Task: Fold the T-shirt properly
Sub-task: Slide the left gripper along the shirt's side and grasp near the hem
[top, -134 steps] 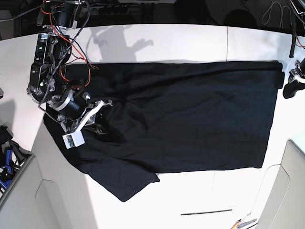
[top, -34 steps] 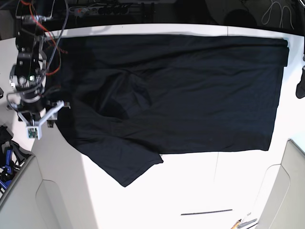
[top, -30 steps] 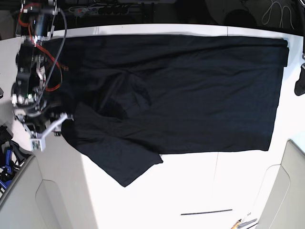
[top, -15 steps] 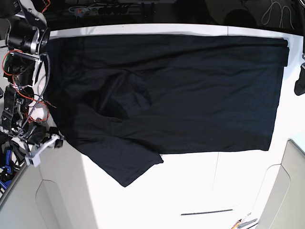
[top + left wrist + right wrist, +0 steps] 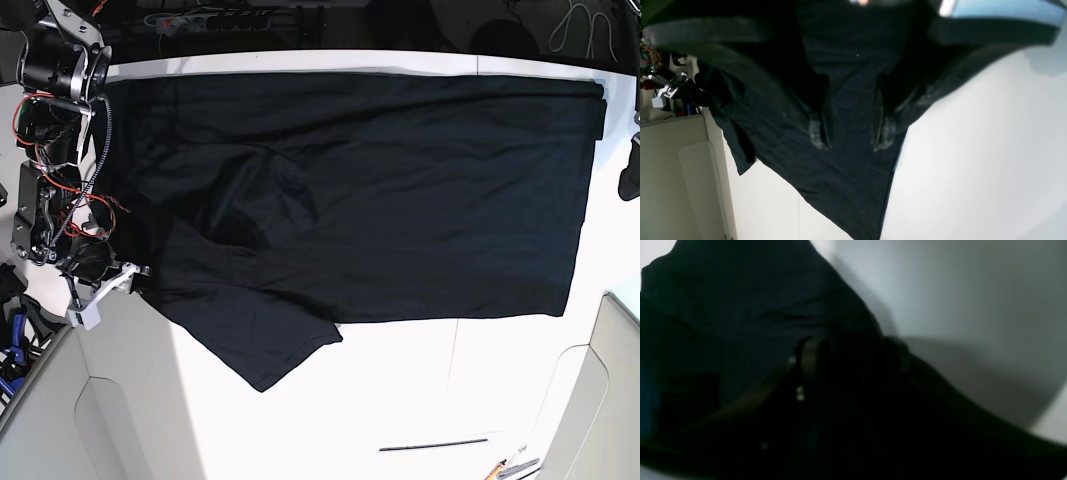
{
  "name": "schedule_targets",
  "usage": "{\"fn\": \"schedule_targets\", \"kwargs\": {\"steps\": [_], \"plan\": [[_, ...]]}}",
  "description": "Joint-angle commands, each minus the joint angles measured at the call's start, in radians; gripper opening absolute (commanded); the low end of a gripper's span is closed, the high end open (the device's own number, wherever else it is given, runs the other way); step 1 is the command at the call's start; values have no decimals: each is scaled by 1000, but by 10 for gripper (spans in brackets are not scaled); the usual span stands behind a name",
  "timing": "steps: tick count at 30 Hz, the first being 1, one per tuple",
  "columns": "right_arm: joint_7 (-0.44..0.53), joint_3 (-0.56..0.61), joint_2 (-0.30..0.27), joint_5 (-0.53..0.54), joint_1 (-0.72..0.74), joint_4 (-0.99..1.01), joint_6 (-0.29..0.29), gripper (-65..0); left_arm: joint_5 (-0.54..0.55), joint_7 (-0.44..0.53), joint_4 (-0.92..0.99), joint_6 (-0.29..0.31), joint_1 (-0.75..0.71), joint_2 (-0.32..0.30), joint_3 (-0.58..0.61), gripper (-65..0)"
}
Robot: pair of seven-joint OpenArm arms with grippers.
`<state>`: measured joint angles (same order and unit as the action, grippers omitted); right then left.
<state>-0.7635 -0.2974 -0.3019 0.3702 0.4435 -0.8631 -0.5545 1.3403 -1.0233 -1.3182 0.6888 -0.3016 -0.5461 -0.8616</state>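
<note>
The black T-shirt [image 5: 380, 190] lies spread across the white table [image 5: 400, 400], with a rumpled fold left of its middle and one sleeve pointing to the front left. My right gripper [image 5: 118, 278] is low at the shirt's left edge. In the right wrist view its dark fingers [image 5: 808, 355] sit against the T-shirt [image 5: 740, 306], and the blur hides whether cloth is pinched. My left gripper [image 5: 851, 138] hangs open above the T-shirt's [image 5: 846, 173] right side with nothing between its fingers. In the base view the left gripper [image 5: 630, 170] shows only at the right border.
Beige bin walls stand at the front left [image 5: 50, 410] and front right [image 5: 610, 390]. A thin dark strip [image 5: 432, 444] lies on the table near the front edge. Cables and a power strip [image 5: 230, 18] run along the back.
My right arm dropped and moved left, from over the shirt out to the shirt's left edge. The shirt has shifted toward the back of the table, and the left arm has risen slightly.
</note>
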Motion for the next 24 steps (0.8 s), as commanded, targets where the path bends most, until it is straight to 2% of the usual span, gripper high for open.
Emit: {"fn": "schedule_targets", "kwargs": {"steps": [1, 5, 6, 11, 16, 21, 24], "plan": [[-18, -2, -8, -3, 13, -9, 0, -440, 24, 21, -16, 9, 5, -27, -9, -421], [0, -2, -8, -3, 13, -9, 0, -630, 24, 21, -16, 9, 5, -27, -9, -421], [5, -2, -8, -3, 13, -9, 0, -650, 24, 21, -16, 9, 5, -27, -9, -421], [17, -2, -8, -3, 13, -9, 0, -650, 24, 24, -16, 9, 5, -27, -9, -421], [24, -2, -8, -3, 13, -9, 0, -650, 15, 80, -16, 9, 19, -27, -8, -421], [31, -2, -8, 24, 13, -9, 0, -650, -122, 123, -16, 9, 116, -31, 4, -421], [31, -2, -8, 34, 13, -9, 0, -650, -235, 219, -16, 9, 156, -53, 74, -413]]}}
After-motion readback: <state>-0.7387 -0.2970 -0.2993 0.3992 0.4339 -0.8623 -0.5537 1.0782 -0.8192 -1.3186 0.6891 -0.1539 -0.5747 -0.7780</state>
